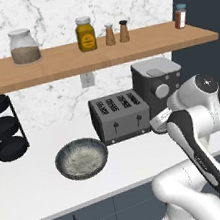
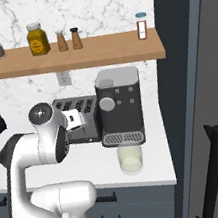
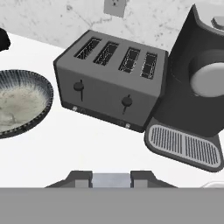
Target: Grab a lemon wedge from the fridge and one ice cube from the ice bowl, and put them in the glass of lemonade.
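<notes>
A round, speckled grey ice bowl [image 1: 82, 158] is seen near the counter's [image 1: 32, 180] front edge; the gripper is open.

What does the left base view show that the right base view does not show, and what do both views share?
Left base view alone: the ice bowl on the counter, in front of the toaster's left end, and the whole black three-tier rack.

Right base view alone: the glass of lemonade standing in front of the coffee machine, and the fridge with its black bar handle.

Both: the toaster, the coffee machine, the wooden shelf with jars and shakers, and the robot's arm.
</notes>
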Controlling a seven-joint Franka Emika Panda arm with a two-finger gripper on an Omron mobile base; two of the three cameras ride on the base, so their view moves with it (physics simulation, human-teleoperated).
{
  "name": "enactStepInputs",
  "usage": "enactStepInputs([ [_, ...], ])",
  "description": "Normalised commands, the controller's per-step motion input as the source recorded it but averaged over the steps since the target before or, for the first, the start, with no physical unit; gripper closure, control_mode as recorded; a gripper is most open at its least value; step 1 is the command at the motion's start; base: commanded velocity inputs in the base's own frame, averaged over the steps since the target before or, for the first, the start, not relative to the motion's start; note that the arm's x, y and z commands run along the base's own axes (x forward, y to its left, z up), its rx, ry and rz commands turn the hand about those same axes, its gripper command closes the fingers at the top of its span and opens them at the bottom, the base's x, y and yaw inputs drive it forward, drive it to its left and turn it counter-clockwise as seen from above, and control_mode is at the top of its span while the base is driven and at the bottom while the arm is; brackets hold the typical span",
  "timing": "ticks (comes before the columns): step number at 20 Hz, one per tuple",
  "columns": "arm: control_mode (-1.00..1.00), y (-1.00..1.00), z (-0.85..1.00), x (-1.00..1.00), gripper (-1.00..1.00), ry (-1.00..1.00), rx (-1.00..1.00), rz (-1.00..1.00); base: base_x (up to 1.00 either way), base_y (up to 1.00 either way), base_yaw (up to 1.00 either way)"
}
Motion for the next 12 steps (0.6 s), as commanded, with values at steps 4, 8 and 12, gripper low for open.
enactStepInputs([
  [4, -1.00, -0.99, 0.00, 0.00, 1.00, 0.27, 0.15, -0.10, 0.00, 0.00, 0.00],
  [8, -1.00, -0.12, -0.22, 0.18, 1.00, 0.18, -0.12, -0.03, 0.00, 0.00, 0.00],
  [12, -1.00, -0.84, -0.36, 0.13, 1.00, 0.32, -0.04, -0.14, 0.00, 0.00, 0.00],
])
